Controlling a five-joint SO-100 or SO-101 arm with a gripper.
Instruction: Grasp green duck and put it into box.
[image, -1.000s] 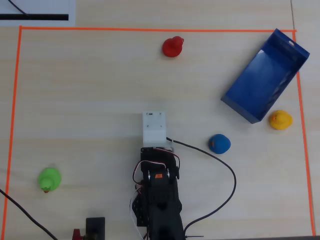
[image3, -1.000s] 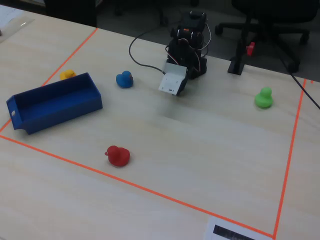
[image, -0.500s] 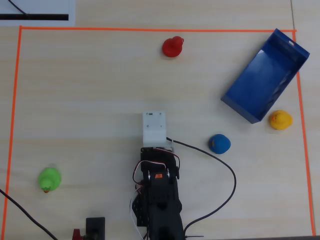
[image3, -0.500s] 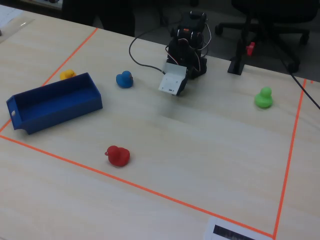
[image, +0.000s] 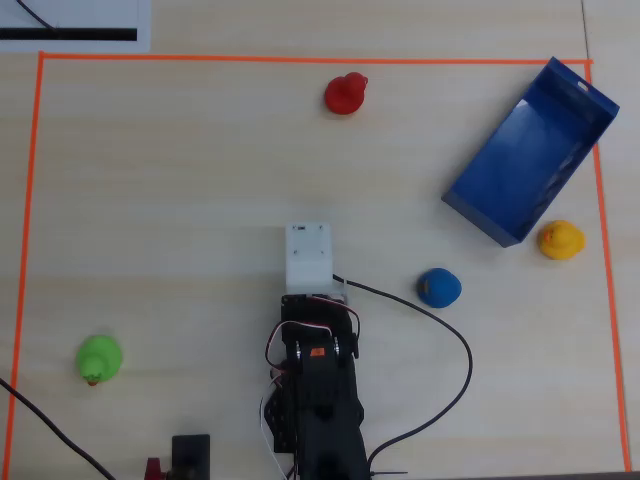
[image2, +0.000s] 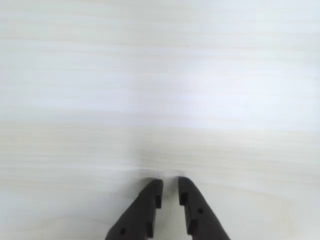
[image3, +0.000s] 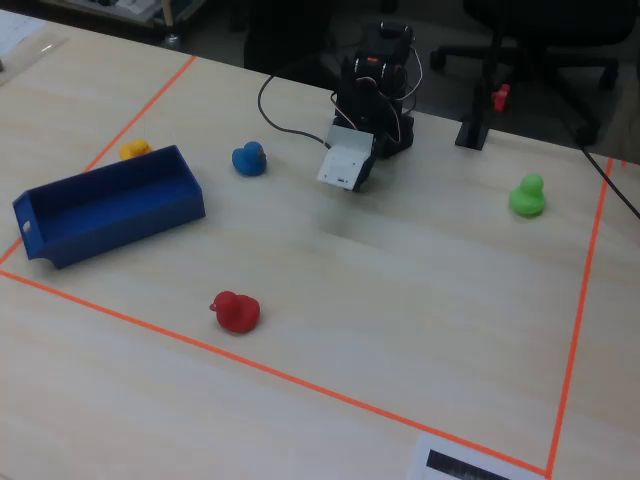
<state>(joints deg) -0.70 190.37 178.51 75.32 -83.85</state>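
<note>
Wrist view: gripper over bare table, its fingers a narrow slit apart, holding nothing. Overhead view: green duck at 8 o'clock from the arm, well apart; box at 2 o'clock. Nothing has shifted since the earlier frames.

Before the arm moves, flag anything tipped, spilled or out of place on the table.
Nothing stands out. The dark-blue open-top box sits empty and skewed to the orange tape border; the lime-green rubber duck sits upright, apart from the gripper.
</note>
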